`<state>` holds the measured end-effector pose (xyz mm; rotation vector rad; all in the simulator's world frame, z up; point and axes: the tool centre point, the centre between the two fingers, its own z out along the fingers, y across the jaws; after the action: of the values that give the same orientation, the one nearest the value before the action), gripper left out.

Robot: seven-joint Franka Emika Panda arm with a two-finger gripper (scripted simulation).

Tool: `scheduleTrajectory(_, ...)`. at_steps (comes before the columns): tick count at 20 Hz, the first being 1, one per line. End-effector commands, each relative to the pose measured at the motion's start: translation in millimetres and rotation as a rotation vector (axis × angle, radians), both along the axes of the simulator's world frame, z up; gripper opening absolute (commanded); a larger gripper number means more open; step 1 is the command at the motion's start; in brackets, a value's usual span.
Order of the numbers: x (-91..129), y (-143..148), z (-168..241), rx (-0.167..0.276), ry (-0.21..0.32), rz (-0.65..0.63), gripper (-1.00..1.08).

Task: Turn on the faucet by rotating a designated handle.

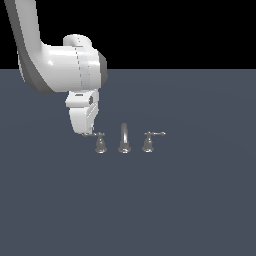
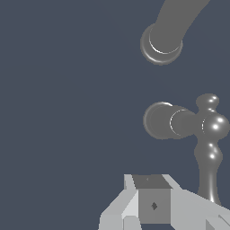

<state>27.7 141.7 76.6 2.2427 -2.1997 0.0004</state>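
We see the end effector (image 1: 89, 133) meeting the outer tip of the left lever handle (image 1: 99, 135), whose long axis runs away toward the spout (image 1: 124, 137); finger state indiscernible.

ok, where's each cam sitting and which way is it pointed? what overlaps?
Exterior view: off the arm, raised, looking down across the grey floor at the faucet; shows the white arm and end effector by the handle.
Wrist view: on the wrist, looking down close onto the handle and spout base; shows only the end effector fingers.
Shared: the handle, spout, end effector, floor.
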Motion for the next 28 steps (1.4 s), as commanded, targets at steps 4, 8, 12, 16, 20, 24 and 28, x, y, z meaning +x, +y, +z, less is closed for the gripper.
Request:
scheduleTrajectory(4,-18.3,9.1,0.0,0.000,0.000,0.001,-1.00)
scheduleTrajectory(8,-28.8,14.1,0.0,0.000,0.000,0.001,-1.00)
scheduleTrajectory(12,-30.4,5.0,0.1,0.000,-0.005,-0.009,-1.00)
scheduleTrajectory(16,-43.7,3.3,0.1,0.000,-0.004,-0.006,-1.00)
scheduleTrajectory(20,-57.2,1.7,0.0,0.000,-0.002,-0.003,-1.00)
scheduleTrajectory(24,-71.0,0.0,0.0,0.000,0.000,0.000,-1.00)
scheduleTrajectory(28,-63.2,-9.7,-0.1,0.006,-0.013,-0.011,-1.00)
